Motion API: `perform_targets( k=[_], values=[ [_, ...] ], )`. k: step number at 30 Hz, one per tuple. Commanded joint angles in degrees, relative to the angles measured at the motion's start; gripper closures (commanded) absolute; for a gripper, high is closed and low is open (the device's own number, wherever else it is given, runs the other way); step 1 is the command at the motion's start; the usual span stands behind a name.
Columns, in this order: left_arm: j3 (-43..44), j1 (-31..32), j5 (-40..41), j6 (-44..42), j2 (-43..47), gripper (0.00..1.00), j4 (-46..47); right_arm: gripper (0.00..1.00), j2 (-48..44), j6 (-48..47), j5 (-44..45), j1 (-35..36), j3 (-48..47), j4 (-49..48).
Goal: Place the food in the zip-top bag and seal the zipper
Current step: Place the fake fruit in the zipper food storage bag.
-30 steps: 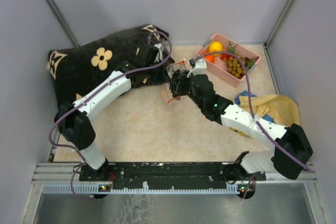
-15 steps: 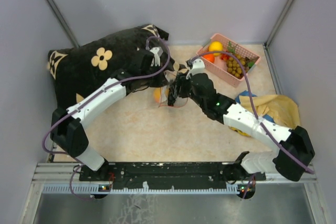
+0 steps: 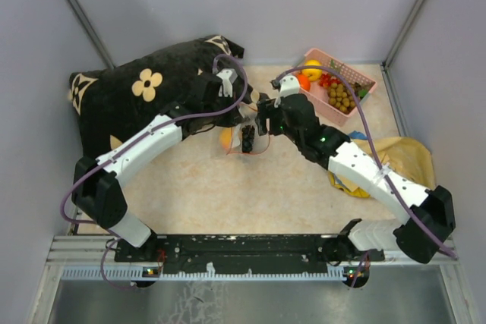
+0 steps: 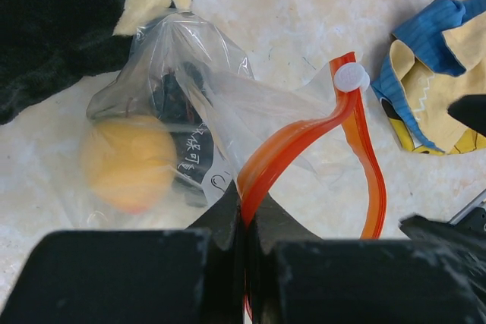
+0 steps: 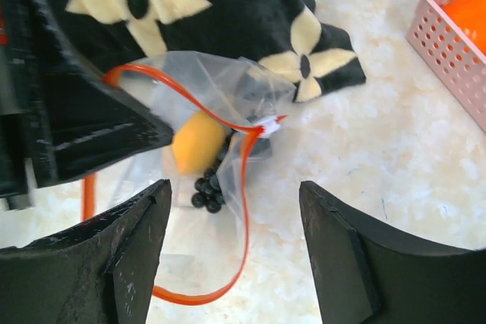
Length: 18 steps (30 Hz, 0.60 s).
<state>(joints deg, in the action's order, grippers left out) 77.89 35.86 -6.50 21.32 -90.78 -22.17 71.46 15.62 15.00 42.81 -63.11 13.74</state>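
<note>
The zip-top bag (image 3: 244,140) lay near the middle of the table, a little toward its far edge, just beside the black flowered cushion (image 3: 129,96) that filled the far-left corner. The left gripper (image 4: 244,221) was clamped on the zipper (image 4: 304,138) at one end, its fingers pressed together with the orange-red strip running up between them. From that pinch the strip split into two curved rails, so the mouth gaped in a loop, with the white slider tab (image 4: 350,78) sitting at the far end of the loop. One yellow-orange fruit (image 4: 120,161) and a cluster of small dark balls (image 5: 206,190) already sat inside the clear plastic.

The right gripper (image 5: 235,252) hung wide apart and empty, directly above the open mouth, which lay below and slightly left of it in its own view. The remaining food (image 3: 323,81) was in the pink basket (image 3: 345,108) at the far-right corner, behind and to the right of that gripper, so the right arm was clearly the nearer one for fetching it. The yellow-and-blue cloth (image 3: 395,157) lay by the right edge. By my reading, the next reach had to go to the bag's edge to take hold of it, while the left kept the loop open.
</note>
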Motion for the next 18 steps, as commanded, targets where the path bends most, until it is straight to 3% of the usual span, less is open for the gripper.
perform_targets(
  k=[1,8,9,13,15,18],
  values=[
    [-0.1,-0.23,-0.77,-1.05,1.75,1.0,1.81,0.32,1.83,-0.81,-3.55,-2.48,1.61,-0.8],
    [-0.1,-0.27,-1.16,-1.18,2.08,1.0,1.74,0.43,7.81,-0.49,-6.13,-3.05,3.99,-6.0],
    [-0.1,-0.25,-1.22,-1.27,2.14,1.0,1.8,0.48,8.57,-0.56,-6.0,-3.17,4.2,-6.77],
    [-0.1,-0.27,-1.12,-1.64,2.12,1.0,1.3,0.86,9.46,-2.66,-3.36,-3.24,2.32,-8.01],
    [-0.1,-0.3,-0.61,-1.73,2.08,1.0,0.71,1.0,8.92,-4.54,-2.82,-3.26,-0.85,-6.17],
    [-0.39,-0.29,0.46,-1.91,1.97,1.0,-0.35,1.0,7.38,-6.53,-4.29,-3.17,-6.91,-2.77]
  ],
)
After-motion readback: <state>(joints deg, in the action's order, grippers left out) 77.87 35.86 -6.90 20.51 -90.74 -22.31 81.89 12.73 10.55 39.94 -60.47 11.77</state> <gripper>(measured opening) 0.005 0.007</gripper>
